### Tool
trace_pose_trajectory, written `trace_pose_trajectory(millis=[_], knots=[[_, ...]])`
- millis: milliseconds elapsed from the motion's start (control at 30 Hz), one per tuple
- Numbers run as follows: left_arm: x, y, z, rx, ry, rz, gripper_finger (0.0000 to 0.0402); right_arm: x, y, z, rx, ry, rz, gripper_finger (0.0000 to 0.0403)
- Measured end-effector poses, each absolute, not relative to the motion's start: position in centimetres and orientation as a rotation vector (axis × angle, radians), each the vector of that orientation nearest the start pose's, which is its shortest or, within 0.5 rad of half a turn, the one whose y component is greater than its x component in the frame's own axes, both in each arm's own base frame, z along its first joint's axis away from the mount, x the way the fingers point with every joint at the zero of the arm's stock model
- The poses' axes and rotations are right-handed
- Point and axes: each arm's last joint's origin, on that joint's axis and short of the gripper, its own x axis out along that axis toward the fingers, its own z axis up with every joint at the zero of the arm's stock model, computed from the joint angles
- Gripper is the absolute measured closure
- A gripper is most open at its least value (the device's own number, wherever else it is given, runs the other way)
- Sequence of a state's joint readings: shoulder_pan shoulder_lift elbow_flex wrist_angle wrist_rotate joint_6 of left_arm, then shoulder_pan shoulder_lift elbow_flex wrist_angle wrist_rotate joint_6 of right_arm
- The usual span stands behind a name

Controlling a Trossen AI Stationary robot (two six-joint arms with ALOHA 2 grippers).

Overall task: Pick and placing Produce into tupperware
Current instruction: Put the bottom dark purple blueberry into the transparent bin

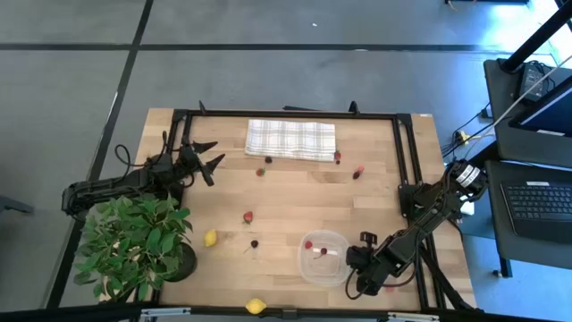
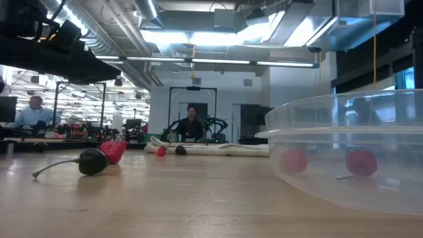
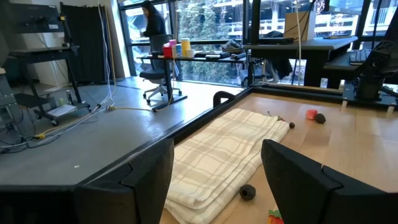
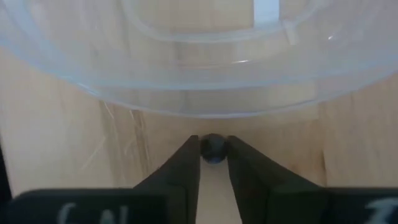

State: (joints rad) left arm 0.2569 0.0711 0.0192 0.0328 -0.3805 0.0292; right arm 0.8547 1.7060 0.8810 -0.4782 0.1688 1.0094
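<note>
The clear tupperware [image 1: 323, 257] stands near the table's front edge, with two red berries [image 2: 294, 160] inside. My right gripper [image 1: 350, 259] is at its right side, shut on a small dark berry [image 4: 213, 149] just outside its wall [image 4: 205, 93]. My left gripper [image 1: 210, 161] is open and empty at the far left, facing the cloth. Loose berries lie by the cloth [image 1: 260, 172] and mid-table [image 1: 248, 216]. A dark stemmed berry [image 2: 92, 162] lies beside a red one [image 2: 114, 151]. One lemon [image 1: 210, 237] lies by the plant, another [image 1: 256, 306] at the front edge. My right gripper pinches the dark berry's two sides [image 4: 213, 157] between its two fingertips [image 4: 189, 155], only at their free ends. The fingers point nearly straight down at the table, beside the tupperware. I cannot tell whether the berry is clear of the table.
A folded checked cloth [image 1: 290, 139] lies at the far edge, also in the left wrist view [image 3: 224, 155] with a dark berry [image 3: 247, 191] beside it. A leafy potted plant [image 1: 134, 246] stands at the front left. A black frame [image 1: 407, 152] borders the table.
</note>
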Motion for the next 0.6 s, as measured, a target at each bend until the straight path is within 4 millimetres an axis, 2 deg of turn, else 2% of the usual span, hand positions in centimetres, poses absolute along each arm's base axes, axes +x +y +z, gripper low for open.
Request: trace_pose_trajectory(millis=[133,400,600], knots=[[9.31,3.56,16.77,0.029,0.028,0.637,0.0164,19.48,21.66,13.34,0.217,1.269,-0.044,0.0346],[9.31,3.56,16.77,0.029,0.028,0.637,0.0164,19.48,21.65,13.33,0.216,1.271,-0.043,0.034],[9.31,3.55,16.77,0.029,0.028,0.637,0.0164,19.51,21.58,13.32,0.215,1.273,-0.047,0.0356]])
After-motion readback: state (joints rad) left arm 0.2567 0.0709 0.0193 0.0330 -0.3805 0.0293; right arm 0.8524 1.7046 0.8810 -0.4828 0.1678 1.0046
